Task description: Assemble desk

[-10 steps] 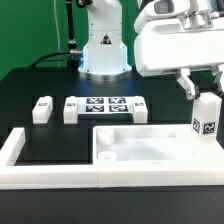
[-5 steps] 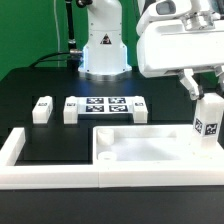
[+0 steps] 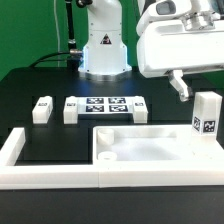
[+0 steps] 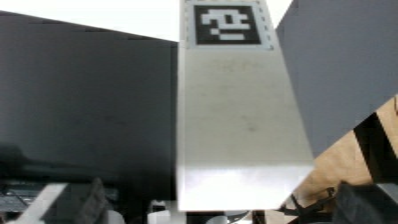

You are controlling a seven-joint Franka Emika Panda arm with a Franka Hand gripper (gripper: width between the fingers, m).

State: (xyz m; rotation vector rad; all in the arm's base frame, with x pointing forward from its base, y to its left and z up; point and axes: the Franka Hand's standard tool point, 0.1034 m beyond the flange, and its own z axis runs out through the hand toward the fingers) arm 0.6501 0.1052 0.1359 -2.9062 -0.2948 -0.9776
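Note:
The white rimmed tabletop (image 3: 140, 146) lies at the front, inside the border wall. One white leg (image 3: 208, 115) with a tag stands upright at its far corner on the exterior view's right. My gripper (image 3: 197, 88) is just above that leg's top, open, one finger (image 3: 179, 84) apart from it. In the wrist view the leg (image 4: 231, 120) runs between the dark fingers (image 4: 356, 185) with gaps on both sides of my gripper (image 4: 222, 205). Three more legs (image 3: 42, 108) (image 3: 70, 110) (image 3: 140, 108) lie behind the tabletop.
The marker board (image 3: 105, 105) lies between the loose legs. The low white U-shaped border wall (image 3: 20, 148) runs along the front and the exterior view's left. The robot base (image 3: 103, 50) stands at the back. A round boss (image 3: 107, 157) sits in the tabletop's near corner.
The finger that sat against the top of the upright leg has opened toward the exterior view's left, off the leg. The leg stays standing on the tabletop.

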